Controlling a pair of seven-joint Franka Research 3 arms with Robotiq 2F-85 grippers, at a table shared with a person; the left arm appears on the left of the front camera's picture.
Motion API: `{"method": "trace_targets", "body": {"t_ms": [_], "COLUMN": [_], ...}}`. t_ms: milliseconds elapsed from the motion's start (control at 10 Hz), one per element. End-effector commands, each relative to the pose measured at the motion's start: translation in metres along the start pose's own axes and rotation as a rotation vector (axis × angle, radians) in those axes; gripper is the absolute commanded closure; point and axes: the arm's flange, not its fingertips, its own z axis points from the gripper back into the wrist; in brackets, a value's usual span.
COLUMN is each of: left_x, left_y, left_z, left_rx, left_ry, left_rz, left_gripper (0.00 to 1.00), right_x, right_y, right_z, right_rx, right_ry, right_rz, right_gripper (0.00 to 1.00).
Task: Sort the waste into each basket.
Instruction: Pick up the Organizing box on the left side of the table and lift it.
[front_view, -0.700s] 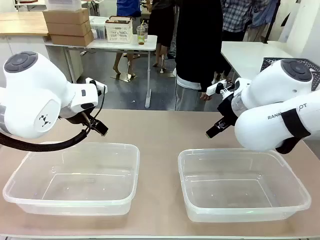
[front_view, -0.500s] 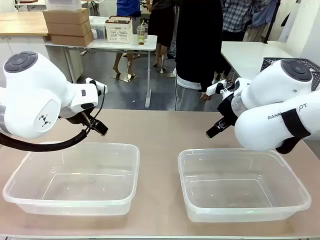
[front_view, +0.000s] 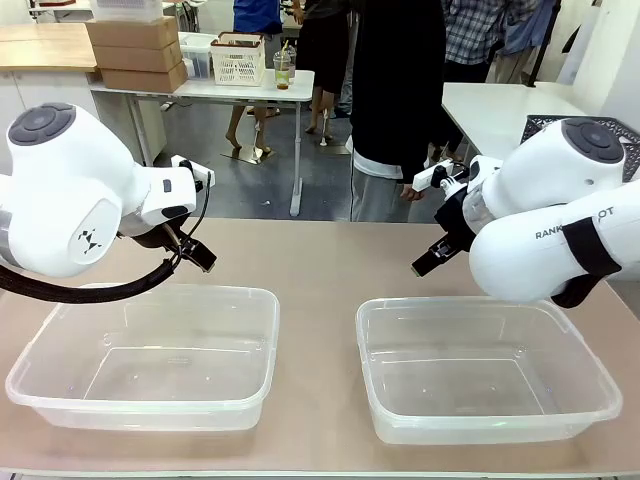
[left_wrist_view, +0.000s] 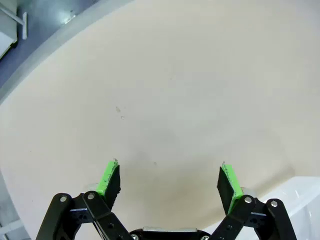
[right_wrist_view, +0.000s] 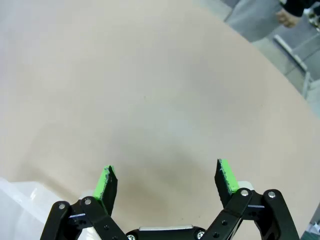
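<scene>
1. Two tubs are what we have to fill, and neither holds anything yet. The left tub (front_view: 180, 290) lies just below and on the near side of the left gripper (left_wrist_view: 169, 165). The right tub (front_view: 450, 302) lies the same way under the right gripper (right_wrist_view: 166, 166).
2. Both grippers hang over bare table (front_view: 310, 260) just past the tubs' far rims. Their green pads are spread wide with nothing between them. A corner of each tub shows at the bottom edge beside each gripper's own fingers.
3. We cannot tell where the waste is. Nothing lies on the table ahead of either gripper, and a person (front_view: 395, 100) stands at the far side, beyond both grippers.
4. We judge that the tubs will handle as thin, light and somewhat springy. Being smooth clear plastic, they would likely slide if a finger caught the rolled rim. We would let pieces go from above the open middle and not brush the walls.
5. We expect the waste to be light, empty stuff that dents or crumples easily. A gentle hold across the middle of each piece seems safest, but we cannot settle the spot until a piece is before the fingers.
6. Our count is two tubs, two grippers, one person at our table, and no pieces of waste sorted.
</scene>
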Motion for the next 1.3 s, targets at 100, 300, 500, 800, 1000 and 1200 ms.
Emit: {"method": "trace_targets", "body": {"t_ms": [100,300,500,800,1000,1200], "left_x": [0.000,0.009,-0.006,0.034,0.029,-0.004], "left_y": [0.000,0.007,-0.001,-0.004,0.001,0.059], "left_z": [0.000,0.035,0.146,0.135,0.177,0.201], "left_rx": [0.000,-0.010,-0.039,0.000,-0.139,-0.488], "left_ry": [0.000,-0.022,-0.175,-0.175,-0.221,-0.013], "left_rz": [0.000,-0.021,-0.092,-0.078,-0.093,0.502], "left_gripper": [0.00,0.00,0.00,0.00,0.00,0.00], "right_x": [0.000,0.001,-0.039,0.028,0.018,-0.025], "right_y": [0.000,-0.005,-0.004,-0.025,-0.034,-0.075], "right_z": [0.000,0.035,0.163,0.141,0.186,0.239], "right_rx": [0.000,0.003,-0.045,-0.074,0.014,0.440], "right_ry": [0.000,-0.018,-0.190,-0.179,-0.234,-0.163], "right_rz": [-0.001,-0.015,-0.098,-0.084,-0.209,-0.705], "right_gripper": [0.00,0.00,0.00,0.00,0.00,0.00]}}
